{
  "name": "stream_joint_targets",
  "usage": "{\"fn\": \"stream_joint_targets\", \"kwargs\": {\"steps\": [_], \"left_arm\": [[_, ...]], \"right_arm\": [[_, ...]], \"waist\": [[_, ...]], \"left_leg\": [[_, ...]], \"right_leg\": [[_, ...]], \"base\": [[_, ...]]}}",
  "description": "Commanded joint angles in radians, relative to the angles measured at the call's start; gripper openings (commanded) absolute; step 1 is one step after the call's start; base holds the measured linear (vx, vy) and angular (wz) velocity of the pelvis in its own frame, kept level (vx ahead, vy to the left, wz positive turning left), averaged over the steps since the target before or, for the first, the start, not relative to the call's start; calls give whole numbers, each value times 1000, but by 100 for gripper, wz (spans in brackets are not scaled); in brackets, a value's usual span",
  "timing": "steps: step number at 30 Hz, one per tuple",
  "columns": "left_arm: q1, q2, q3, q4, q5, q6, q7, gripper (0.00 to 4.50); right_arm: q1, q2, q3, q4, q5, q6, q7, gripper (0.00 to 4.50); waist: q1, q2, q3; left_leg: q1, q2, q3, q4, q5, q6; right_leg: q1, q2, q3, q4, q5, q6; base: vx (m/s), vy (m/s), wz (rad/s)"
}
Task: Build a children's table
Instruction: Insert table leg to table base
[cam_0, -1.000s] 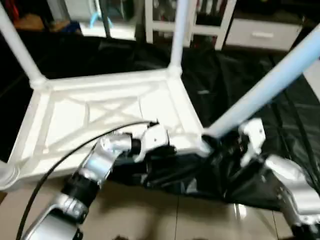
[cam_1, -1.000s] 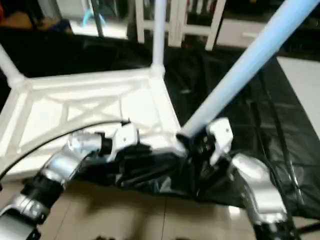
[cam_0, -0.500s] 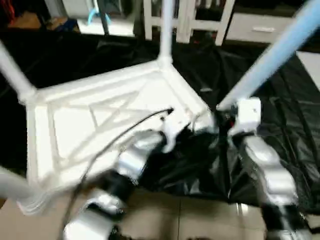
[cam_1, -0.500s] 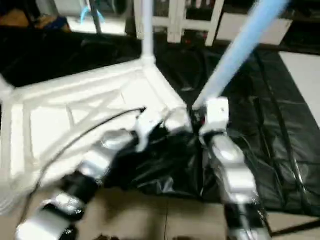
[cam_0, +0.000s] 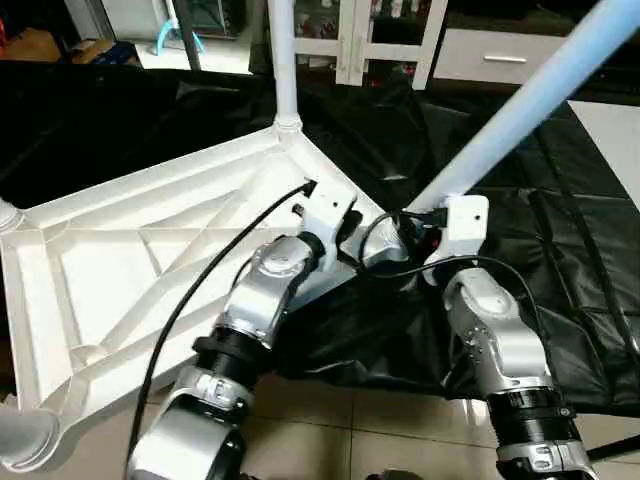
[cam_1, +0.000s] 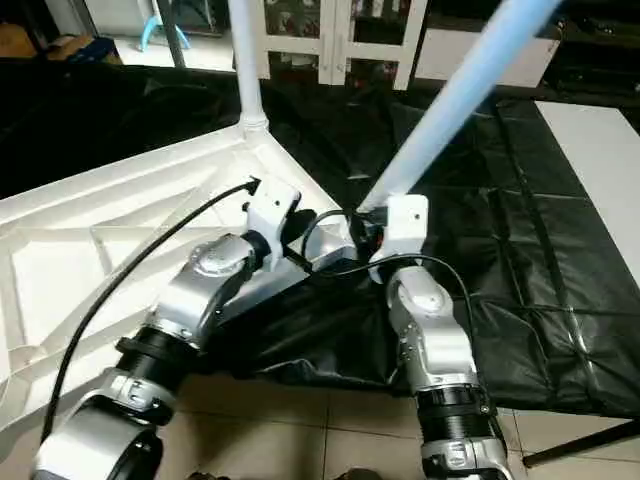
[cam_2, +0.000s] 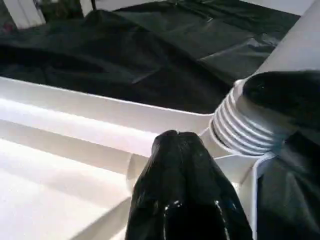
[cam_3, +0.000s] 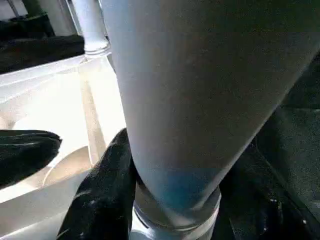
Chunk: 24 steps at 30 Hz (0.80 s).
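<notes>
Both grippers meet at the near right corner of the upturned top (cam_0: 130, 260), seen from my head. My right gripper (cam_0: 425, 222) is clamped round the base of a leg (cam_0: 520, 110) that slants up to the far right from that corner socket. My left gripper (cam_0: 350, 232) is pinched shut on nothing, its tips against the rim just left of the socket. The top lies ribs up, partly on a black sheet (cam_0: 560, 260), with another leg (cam_0: 284, 60) upright at the far corner.

Left wrist view: my closed fingers (cam_2: 177, 175) rest on the white rim, and just beside them the leg's ribbed collar sits at the corner, which does not show whether it is screwed home.

Right wrist view: one finger (cam_3: 107, 190) hugs the leg just above its collar, the tube passing between my fingers.

Handling, as I judge it: hollow plastic, light and stiff, but smooth and tapered, so a grip high on the leg would slide. Low near the collar, where it is thickest, is the place to hold and turn. The top is light enough to skid on the sheet, so pressing on the rim to brace it makes sense. Cross-threading is the risk while the leg leans.
</notes>
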Motion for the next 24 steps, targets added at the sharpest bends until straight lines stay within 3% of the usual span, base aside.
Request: {"fn": "stream_joint_targets", "kwargs": {"steps": [1,2,3,4,7,9,10,11,13,14,15,20,21,24], "left_arm": [[36,52,-80,-41,22,-38,-137,0],[49,74,-96,-67,19,-42,-187,0],[72,114,-112,-127,-9,-38,-277,0],[85,138,-119,-165,-29,-33,-329,0],[105,205,-106,-272,-90,4,-422,0],[111,240,-78,-347,-156,113,-462,0],[113,256,-82,-368,-168,143,-480,33],[119,269,-93,-383,-173,151,-500,41],[127,280,-104,-399,-179,164,-519,41],[135,285,-114,-411,-178,167,-528,41],[140,280,-121,-412,-172,164,-524,73],[124,209,-164,-318,-68,97,-422,86],[118,197,-171,-311,-64,106,-399,119],[106,181,-182,-290,-50,111,-364,122]], "right_arm": [[7,-31,-9,-13,22,16,48,191],[4,-43,-20,-14,26,16,52,191],[0,-62,-41,-15,40,24,63,191],[-4,-72,-53,-14,49,28,70,191],[-22,-99,-86,-8,96,37,130,191],[-30,-117,-119,-17,178,84,217,191],[-33,-126,-131,-20,205,104,242,191],[-34,-137,-136,-21,222,124,266,191],[-33,-149,-143,-24,246,151,294,191],[-30,-169,-153,-28,277,189,330,191],[-28,-183,-160,-31,297,212,354,191],[-26,-259,-201,-50,330,234,398,191],[-25,-273,-211,-56,332,239,401,191],[-20,-289,-220,-72,334,245,403,191]], "waist": [[9,-7,-70],[10,-7,-71],[14,3,-75],[16,0,-76],[19,2,-80],[29,-3,-86],[33,-10,-80],[37,-8,-76],[38,-5,-74],[38,-11,-75],[39,-15,-75],[41,-20,-78],[42,-18,-81],[43,-19,-83]], "left_leg": [[8,33,-7,-46,26,158],[8,33,-6,-45,31,158],[10,34,-6,-42,42,157],[11,35,-6,-42,52,158],[9,33,-2,-36,80,164],[8,33,-2,-31,91,169],[4,33,1,-30,94,173],[4,33,3,-31,65,169],[6,33,2,-34,28,148],[6,32,2,-36,9,137],[4,32,3,-36,6,131],[-1,28,4,-31,19,129],[0,27,4,-30,25,130],[-2,27,4,-28,35,138]], "right_leg": [[58,-54,39,-47,223,-319],[58,-53,40,-44,230,-320],[58,-56,40,-41,246,-325],[59,-57,41,-40,258,-327],[55,-51,41,-30,324,-341],[58,-52,42,-18,358,-350],[51,-46,40,-19,353,-350],[47,-48,40,-22,299,-348],[45,-48,39,-28,214,-336],[49,-49,39,-30,179,-331],[50,-49,40,-32,164,-324],[52,-50,40,-34,160,-299],[52,-51,40,-34,161,-293],[52,-51,40,-33,177,-296]], "base": [[0,0,0],[0,0,0],[0,0,0],[0,0,0],[0,0,0],[0,0,0],[0,0,0],[0,0,0],[0,0,0],[0,0,0],[0,0,0],[0,0,0],[0,0,0],[0,0,0]]}}
